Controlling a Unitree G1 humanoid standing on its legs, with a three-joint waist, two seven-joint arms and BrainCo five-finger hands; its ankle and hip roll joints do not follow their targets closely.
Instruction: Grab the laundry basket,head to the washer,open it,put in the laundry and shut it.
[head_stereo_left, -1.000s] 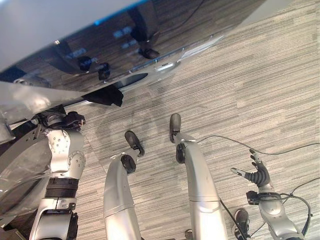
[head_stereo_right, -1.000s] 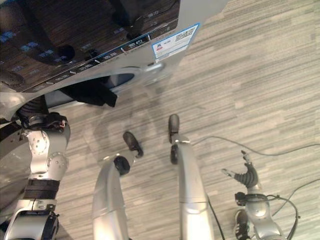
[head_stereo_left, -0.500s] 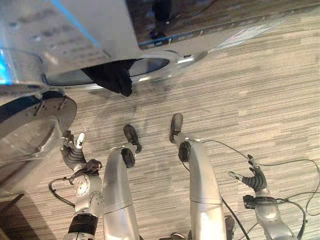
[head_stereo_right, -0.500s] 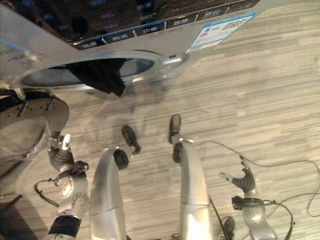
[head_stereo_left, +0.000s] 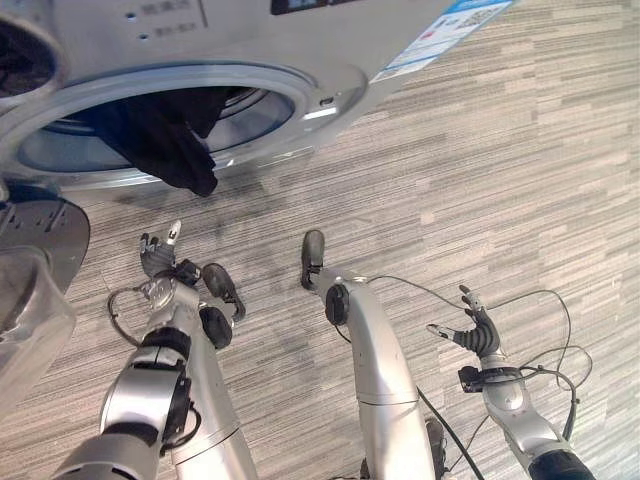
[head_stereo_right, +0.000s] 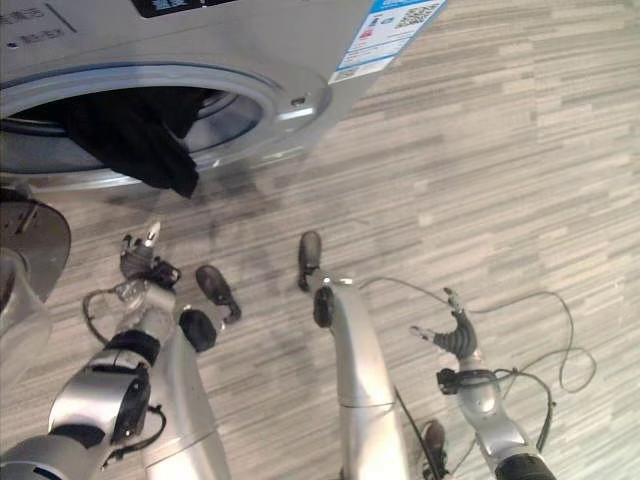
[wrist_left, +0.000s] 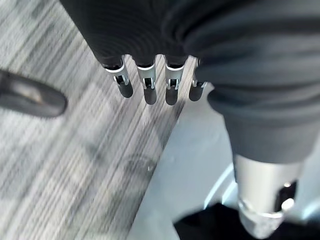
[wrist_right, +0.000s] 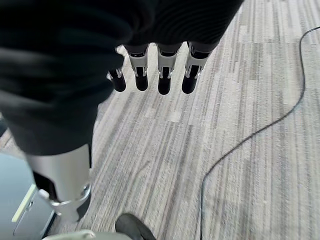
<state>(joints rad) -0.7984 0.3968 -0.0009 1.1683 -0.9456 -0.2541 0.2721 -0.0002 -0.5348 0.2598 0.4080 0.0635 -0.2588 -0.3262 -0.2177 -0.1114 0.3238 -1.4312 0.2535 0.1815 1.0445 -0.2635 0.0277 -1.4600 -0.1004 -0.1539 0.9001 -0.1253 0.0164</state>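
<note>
Down at the near edge, the robot's right hand (head_stereo_left: 478, 333) hung low over the grey striped carpet floor (head_stereo_left: 520, 180), fingers straight and spread, thumb out to the side, holding nothing. Its own wrist view confirmed it: straight fingers (wrist_right: 162, 75) above bare carpet. Across on the other side, the left hand (head_stereo_left: 158, 254) was lower and a little further forward, likewise relaxed and empty, fingers (wrist_left: 147, 85) pointing toward the machine.

Further out stood the silver front-loading washer (head_stereo_left: 300, 40), its round opening wide open, and the round glass-and-metal door (head_stereo_left: 35, 250) swung out on the robot's left, just beside the left hand. One dark, almost black garment (head_stereo_left: 160, 140) lay draped over the lower lip of the opening, part inside the drum and part hanging down outside toward the floor. A blue-and-white label sticker (head_stereo_left: 440, 35) sat on the washer's front panel, on the right.

By my read, the loading step was nearly done but not clean: that cloth needed pushing fully into the drum before the door could seal. The next move would call for the left hand to tuck the hanging part past the lip, then to catch the door's edge and swing it closed without trapping fabric.

The count: two hands, both empty; one washer; one door; one garment visible; one sticker.
</note>
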